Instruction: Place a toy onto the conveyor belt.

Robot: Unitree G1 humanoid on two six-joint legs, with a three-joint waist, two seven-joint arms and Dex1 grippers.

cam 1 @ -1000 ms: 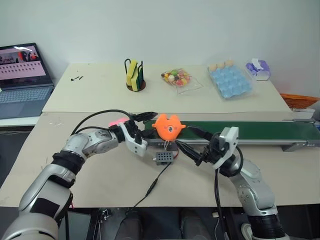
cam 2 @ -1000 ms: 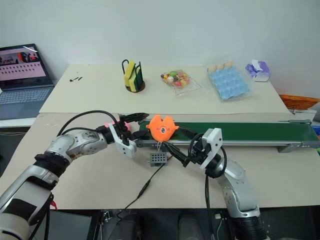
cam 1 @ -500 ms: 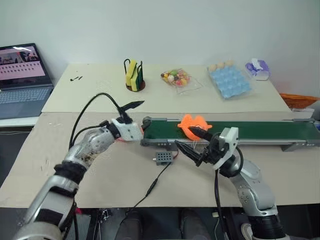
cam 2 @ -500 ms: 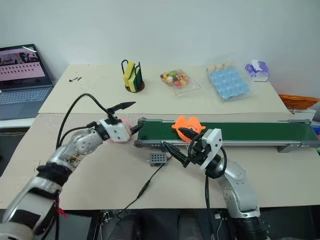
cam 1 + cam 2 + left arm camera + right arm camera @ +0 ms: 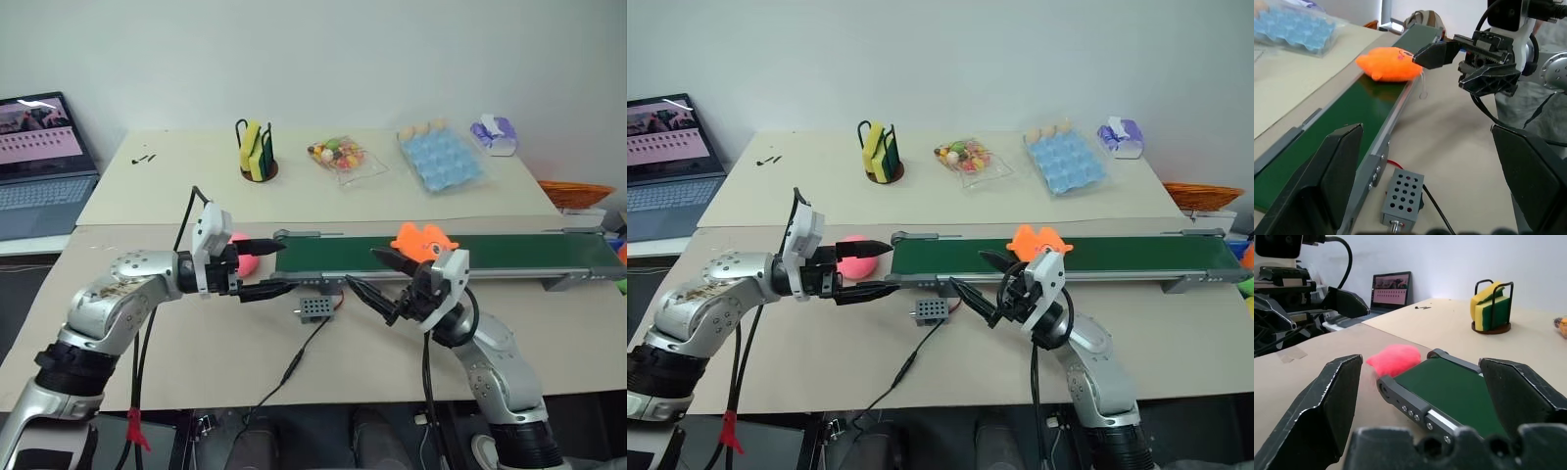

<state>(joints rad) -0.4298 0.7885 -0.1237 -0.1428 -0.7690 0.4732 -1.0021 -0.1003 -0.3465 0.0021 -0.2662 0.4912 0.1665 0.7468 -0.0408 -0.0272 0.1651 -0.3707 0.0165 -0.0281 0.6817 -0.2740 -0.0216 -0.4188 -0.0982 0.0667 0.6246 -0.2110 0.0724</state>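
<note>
**Orange toy lies on the belt, both sets of fingers released**

While the orange toy [image 5: 424,240] lies flat on the dark green conveyor belt [image 5: 509,253], roughly midway along it, neither gripper touches it. The right gripper [image 5: 379,276] hangs just in front of the belt's near rail, its two black fingers spread wide with nothing between them; the upper fingertip [image 5: 383,257] cuts across the toy's lower left edge in the head view, so that part is hidden. From the left wrist view the same fingertip sits close beside the toy [image 5: 1391,63], though whether it touches is hard to make out.

The left gripper [image 5: 263,267] is off the belt's left end, fingers released and empty, pointing along the desk [image 5: 176,333]. A pink plush toy [image 5: 856,254] rests on the desk against that end of the belt, partly covered by the left fingers. A small grey perforated box [image 5: 315,309] with a cable lies in front of the belt. At the far right the belt's end is just inside the frame edge. A laptop [image 5: 44,162] is cropped at the left.
</note>
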